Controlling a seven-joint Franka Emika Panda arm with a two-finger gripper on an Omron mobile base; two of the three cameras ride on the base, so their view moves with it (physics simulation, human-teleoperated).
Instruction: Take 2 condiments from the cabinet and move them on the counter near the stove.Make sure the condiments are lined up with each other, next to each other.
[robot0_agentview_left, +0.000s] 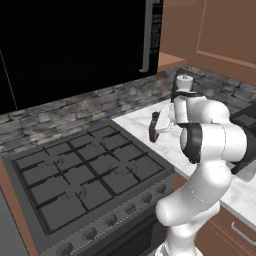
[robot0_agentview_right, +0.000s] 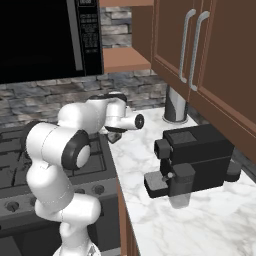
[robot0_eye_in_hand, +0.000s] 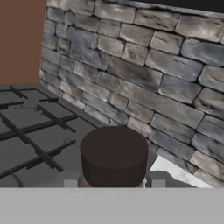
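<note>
My claw (robot0_eye_in_hand: 114, 186) is clenched on the tall, slim dark brown bottle with the black cap (robot0_eye_in_hand: 114, 155); in the hand view the cap sits right between my fingertips, so I'm gripping just under it, which keeps the bottle upright for a clean set-down. It hangs over the strip of white marble counter (robot0_agentview_left: 137, 120) just right of the black gas stove with grid grates (robot0_agentview_left: 82, 172), near the grey stone backsplash (robot0_eye_in_hand: 144, 74). Looks like the carry-to-place step. My arm is folded, elbow high, forearm reaching out over the stove's right edge, wrist turned toward the far wall. The brown wooden cabinet (robot0_agentview_right: 200, 50) is up right, doors closed.
</note>
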